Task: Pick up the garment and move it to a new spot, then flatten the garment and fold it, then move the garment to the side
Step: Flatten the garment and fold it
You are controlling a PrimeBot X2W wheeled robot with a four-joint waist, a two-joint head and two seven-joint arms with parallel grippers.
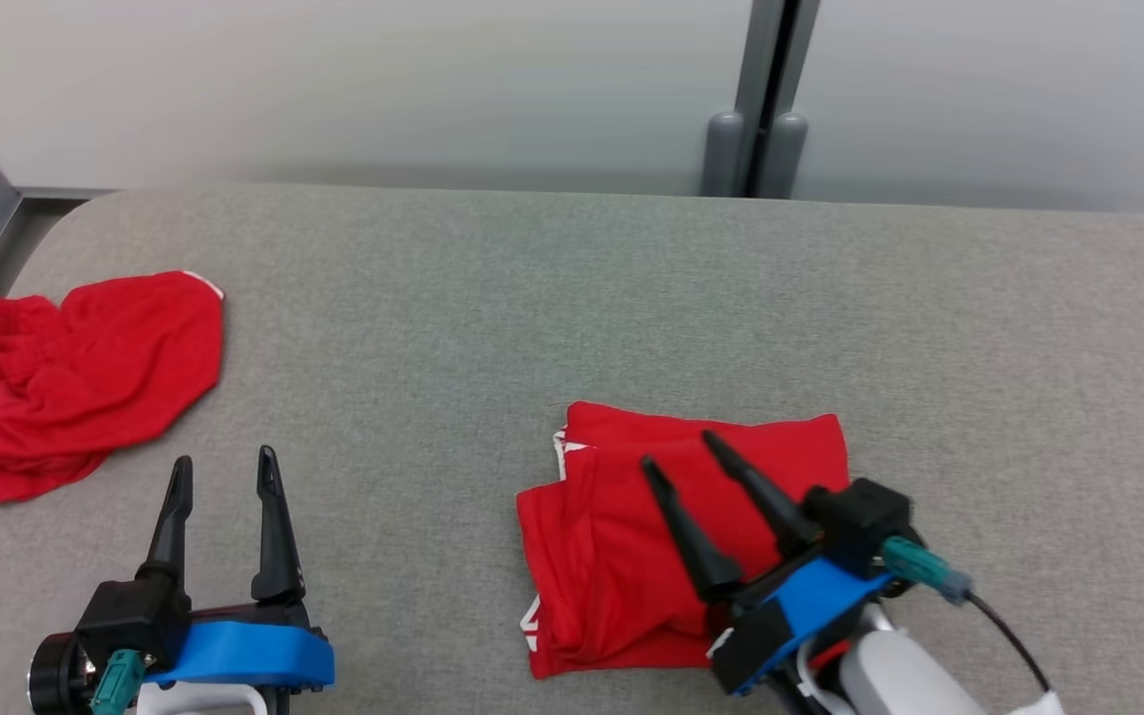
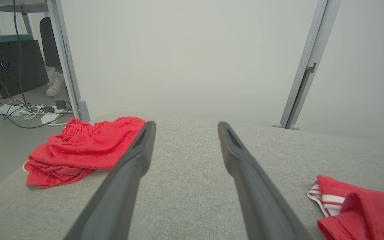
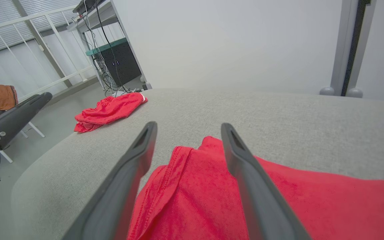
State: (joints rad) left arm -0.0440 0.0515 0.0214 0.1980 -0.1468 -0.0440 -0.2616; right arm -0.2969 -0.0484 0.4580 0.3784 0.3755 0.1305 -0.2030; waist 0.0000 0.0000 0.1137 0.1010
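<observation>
A folded red garment (image 1: 632, 536) with white trim lies flat on the grey table (image 1: 572, 298), right of centre near the front. My right gripper (image 1: 679, 453) hangs open just above it, fingers apart over the cloth with nothing between them; the right wrist view has the red garment (image 3: 312, 206) spread under the open right gripper (image 3: 187, 128). My left gripper (image 1: 224, 465) stands open over bare table at the front left, well clear of the folded garment (image 2: 362, 206), and the left wrist view looks along the open left gripper (image 2: 185, 128).
A second red garment (image 1: 85, 377) lies crumpled at the table's far left edge, and the wrist cameras see this crumpled garment (image 2: 82, 146) (image 3: 110, 110) too. A grey post (image 1: 761, 99) stands behind the table. Beyond the left edge are cables and a person's shoe (image 2: 56, 85).
</observation>
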